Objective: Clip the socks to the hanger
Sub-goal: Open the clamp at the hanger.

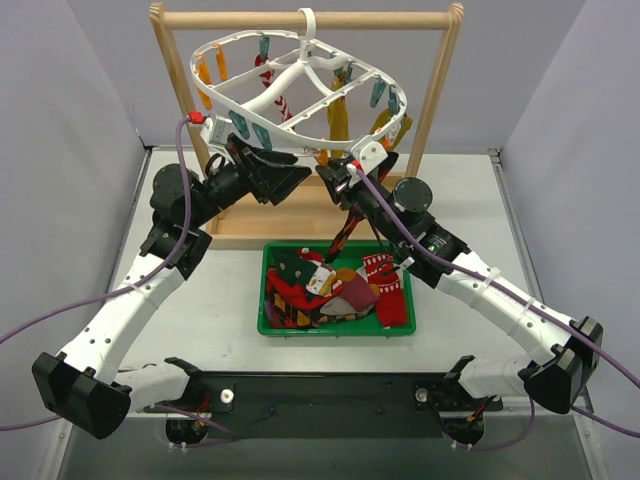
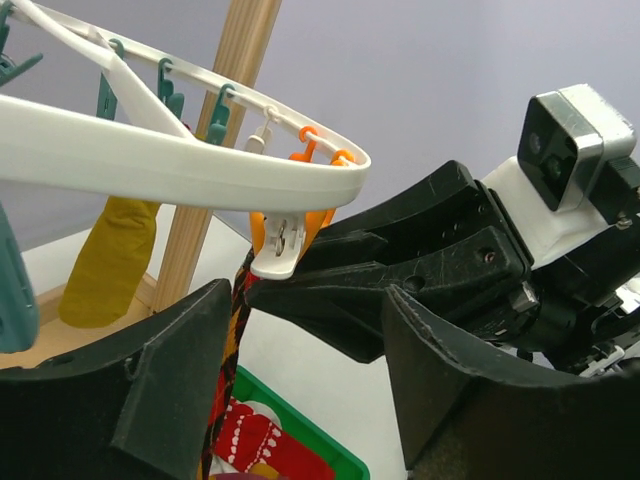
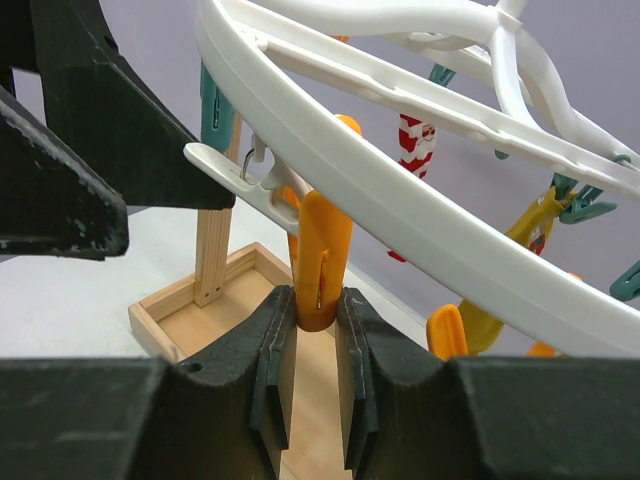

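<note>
Robot lab (grey-partitioned table).

Overhead rear view — close, upward wrist views, hanger shared.

Wooden rack, green bin

A pale grey table is seen across the middle of the frame. Toward the upper centre, the tray-like base of a wooden rack is set on it. Just below that, at the centre, a green bin is placed, heaped with socks. Along the lower edge, a black plate is laid across the table.
</note>
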